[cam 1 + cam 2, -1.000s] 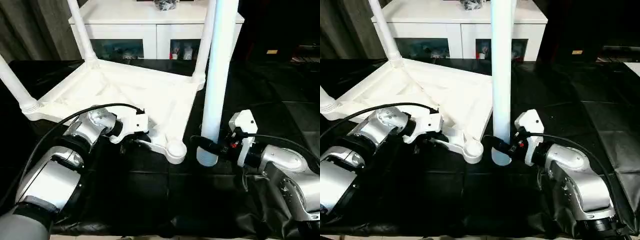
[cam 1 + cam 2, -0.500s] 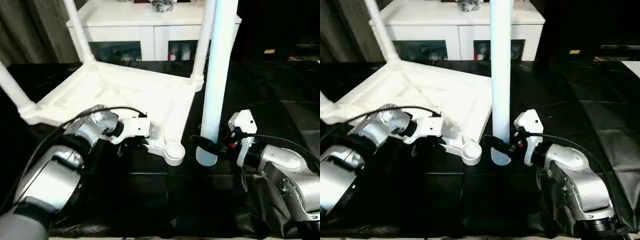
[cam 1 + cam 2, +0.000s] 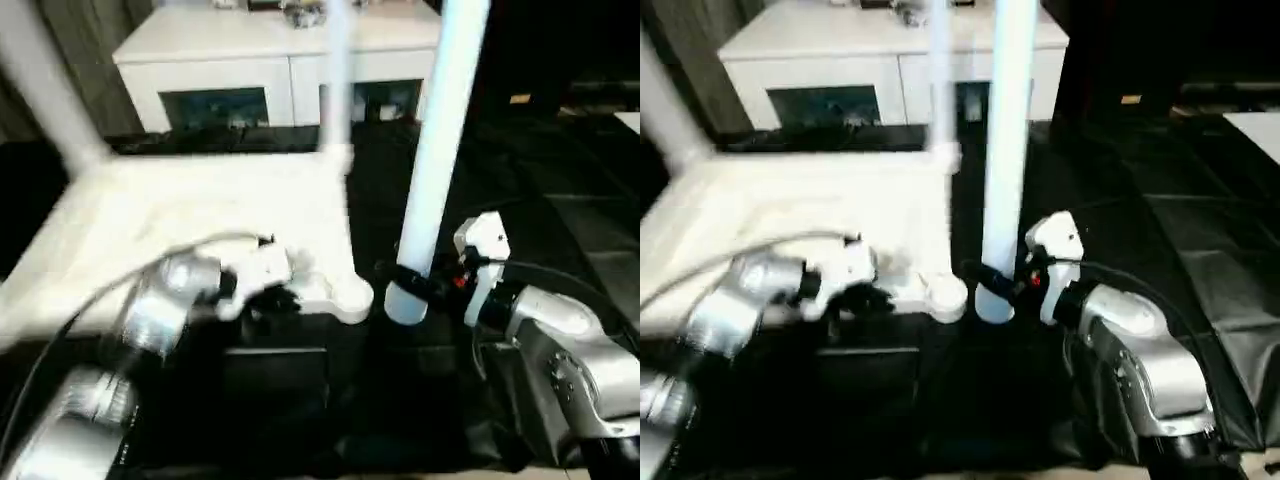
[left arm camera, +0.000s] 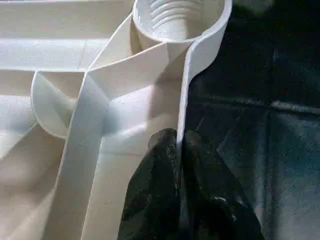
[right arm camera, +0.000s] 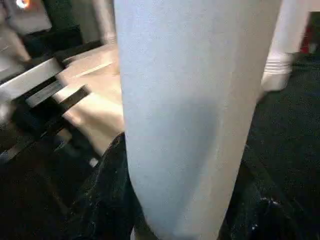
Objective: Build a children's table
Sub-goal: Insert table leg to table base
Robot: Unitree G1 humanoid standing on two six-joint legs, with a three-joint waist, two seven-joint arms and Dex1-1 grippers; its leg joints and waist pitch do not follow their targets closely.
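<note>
A: While the left hand (image 4: 177, 150) pinches the upturned table top's (image 3: 200, 215) rim near the empty socket (image 3: 350, 297), what's next?

B: Right hand (image 3: 405, 285) grips the last leg (image 3: 435, 150) upright beside it. I'd center it over the socket, then press straight down.

The upturned white table top (image 3: 180, 210) is lying on the black floor covering (image 3: 560, 210), its underside facing up and an empty round corner socket (image 3: 350, 297) pointing toward the robot. Two fitted legs (image 3: 45, 85) are rising from its far corners. The left gripper (image 3: 278, 300) is sitting at the top's near edge, just beside that socket. The right gripper (image 3: 405, 283) is clasping a loose white leg (image 3: 440, 130) near its lower end, holding it nearly upright just beside the socket. A white low cabinet (image 3: 270, 50) is standing behind.
</note>
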